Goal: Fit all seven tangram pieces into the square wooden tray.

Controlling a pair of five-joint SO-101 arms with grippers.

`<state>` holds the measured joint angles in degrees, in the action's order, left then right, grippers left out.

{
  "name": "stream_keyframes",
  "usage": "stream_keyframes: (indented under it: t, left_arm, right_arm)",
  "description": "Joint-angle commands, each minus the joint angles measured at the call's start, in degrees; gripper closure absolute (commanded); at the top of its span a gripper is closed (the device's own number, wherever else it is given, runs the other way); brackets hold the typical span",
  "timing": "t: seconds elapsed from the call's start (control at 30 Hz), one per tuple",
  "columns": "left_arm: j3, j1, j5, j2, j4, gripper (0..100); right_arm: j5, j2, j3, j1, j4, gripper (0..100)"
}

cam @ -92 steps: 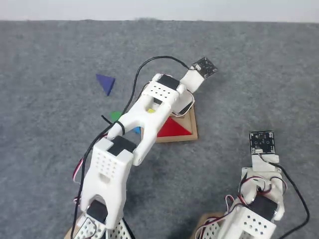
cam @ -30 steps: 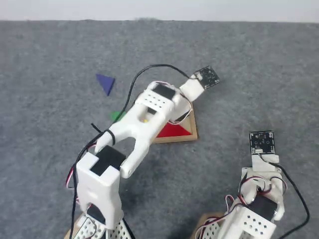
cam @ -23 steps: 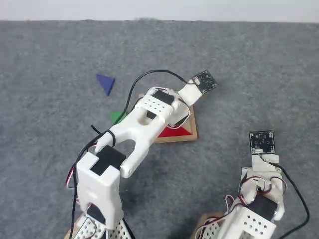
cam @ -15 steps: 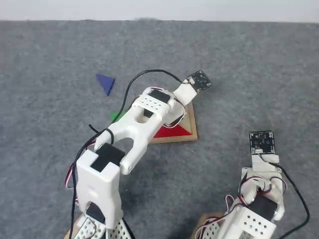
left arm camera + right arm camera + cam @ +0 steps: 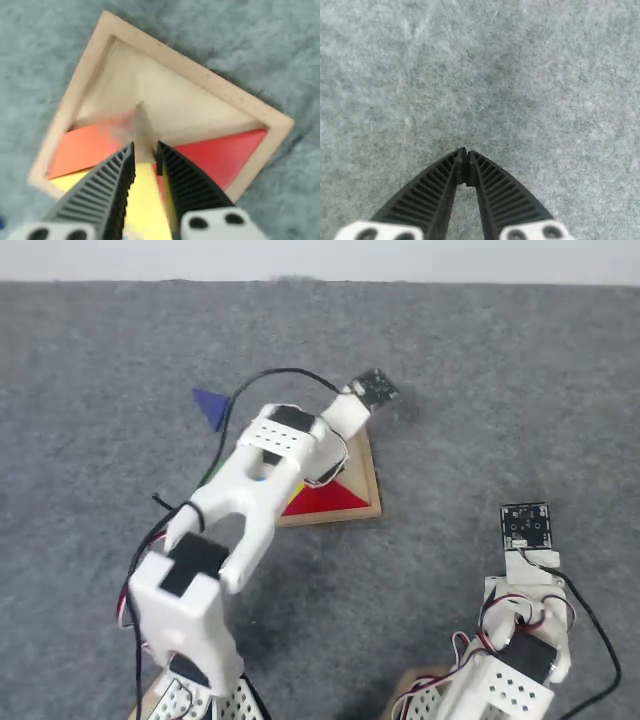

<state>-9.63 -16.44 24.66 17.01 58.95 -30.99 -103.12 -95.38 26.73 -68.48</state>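
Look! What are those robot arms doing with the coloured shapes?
It's a shape puzzle. The left arm hangs over the square wooden tray, which holds a red piece, an orange piece and a yellow piece. A blue triangle lies outside on the grey mat. The right arm rests apart over bare mat, jaws shut.

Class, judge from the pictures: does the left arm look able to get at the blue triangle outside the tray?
Probably yes. The blue triangle lies uncovered on the felt close beside the left arm, whose pincer hangs over the wooden tray; nothing stands between them.
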Motion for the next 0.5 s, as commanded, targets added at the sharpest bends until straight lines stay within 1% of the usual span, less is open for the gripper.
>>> stream_keyframes:
  t: [0.0, 0.13, 0.3, 0.47]
  left_arm:
    - [1.01, 0.35, 0.18, -10.29, 3.16, 93]
    - [0.92, -0.26, 0.18, -15.56, 5.19, 93]
    - [0.40, -0.53, 0.00, -15.82, 5.71, 93]
    - [-4.53, -1.05, -0.09, -15.74, -1.41, 93]
  right_arm:
    - [-0.70, -0.75, -0.97, -0.66, -0.31, 98.9]
    - [-0.70, -0.75, -0.97, -0.66, -0.31, 98.9]
    - [-0.70, -0.75, -0.97, -0.66, -0.31, 98.9]
    - [-0.70, -0.75, -0.97, -0.66, -0.40, 98.9]
